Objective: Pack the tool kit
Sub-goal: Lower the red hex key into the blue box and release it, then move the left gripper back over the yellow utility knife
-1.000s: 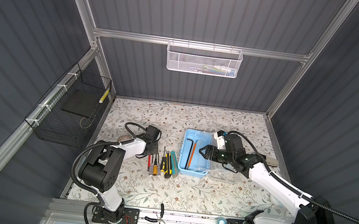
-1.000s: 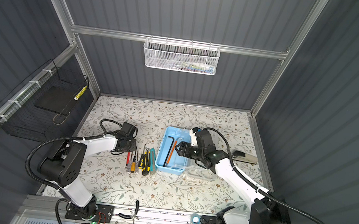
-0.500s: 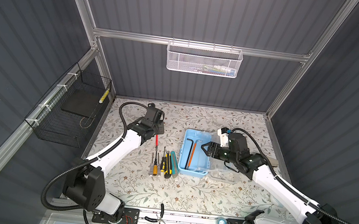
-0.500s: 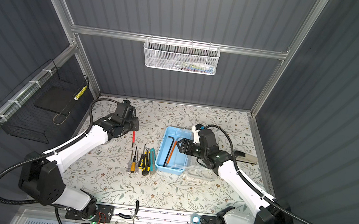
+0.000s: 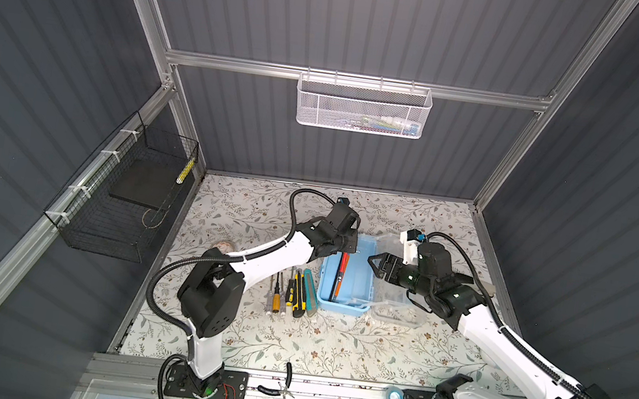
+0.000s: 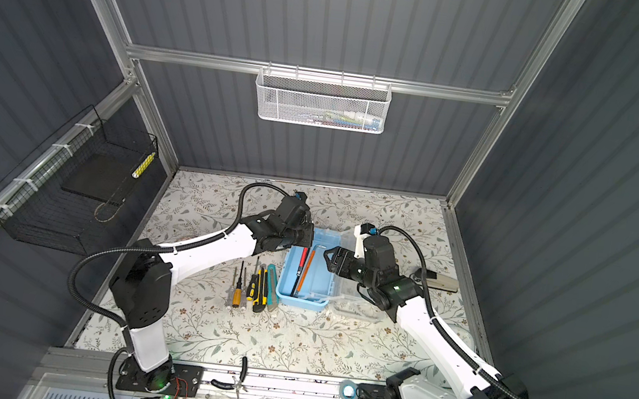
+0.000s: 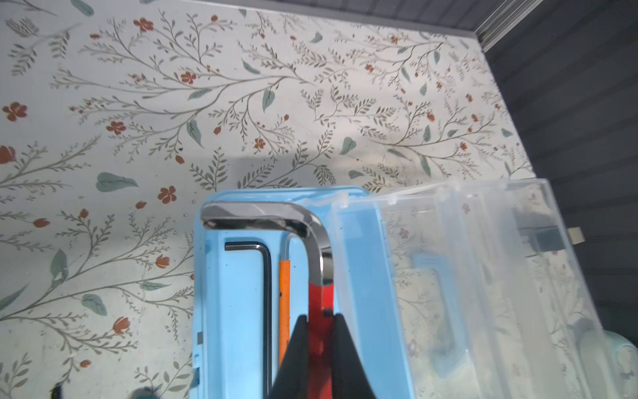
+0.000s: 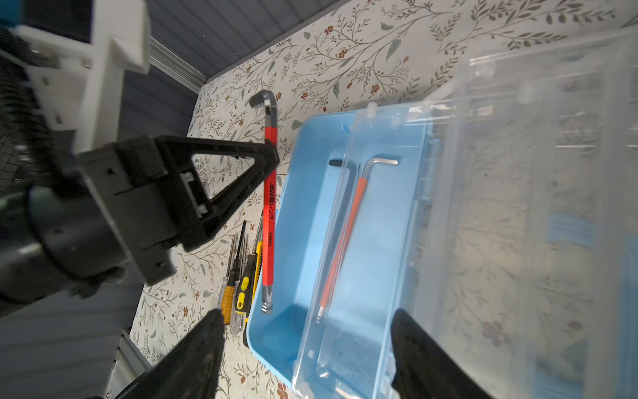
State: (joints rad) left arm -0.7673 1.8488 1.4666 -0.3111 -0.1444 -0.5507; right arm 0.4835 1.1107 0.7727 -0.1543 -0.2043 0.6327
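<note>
The light-blue box [image 5: 359,283] of the tool kit lies open mid-table, its clear lid [image 5: 396,303] folded out to the right. A black hex key [image 7: 266,276] and an orange-sleeved one [image 7: 284,286] lie inside. My left gripper [image 7: 320,316] is shut on a red-sleeved hex key [image 7: 316,297], holding it lengthwise just over the box's left half [image 8: 269,207]. My right gripper [image 8: 307,314] hangs open above the box's hinge side [image 6: 328,260], holding nothing. Screwdrivers [image 5: 276,291], a yellow-black knife [image 5: 298,294] and a teal knife [image 5: 310,293] lie left of the box.
A white mesh basket [image 5: 363,108] hangs on the back rail and a black wire basket [image 5: 129,200] on the left wall. Pliers [image 5: 287,381] and a tape roll [image 5: 393,397] lie at the front rail. A grey object [image 6: 441,281] sits at the right edge.
My left arm has lifted the red-sleeved hex key from the tool row and carried it right, over the box. The right gripper has drifted slightly right and stayed open.
</note>
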